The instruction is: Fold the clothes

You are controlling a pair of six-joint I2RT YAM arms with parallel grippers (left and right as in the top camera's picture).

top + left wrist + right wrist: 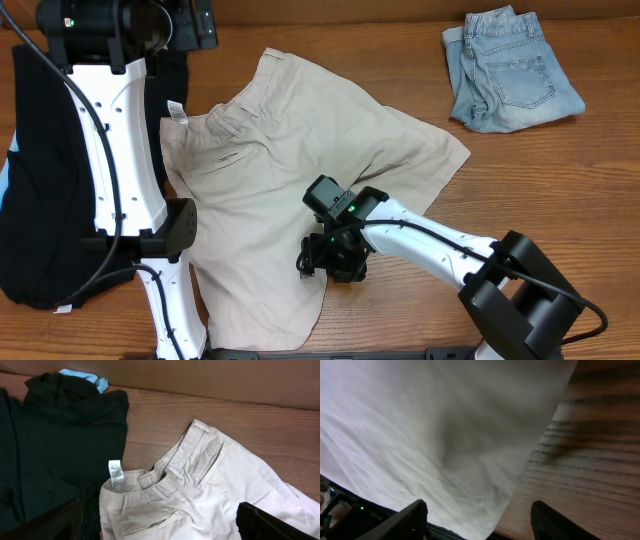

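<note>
- Large cream-beige cotton shorts (290, 170) spread on brown wooden table (560, 180), leg edge under right gripper (480, 510), its fingers (412, 520) apart, nothing pinched.
- Waistband just ahead of left gripper (157, 510), fingers spread wide.
- Big black garment (40, 180) beside left fingers.
- Light-blue denim shorts (515, 70) well beyond right fingers.

Overhead: even, bright, sharp; we see only soft shadows along the edge of the shorts (280, 150). Left wrist: dimmer, black garment (50, 450) crushed to near no detail. Right wrist: too close, fabric blurred, dark shadow mid-frame, table (590, 460) grain smeared.
</note>
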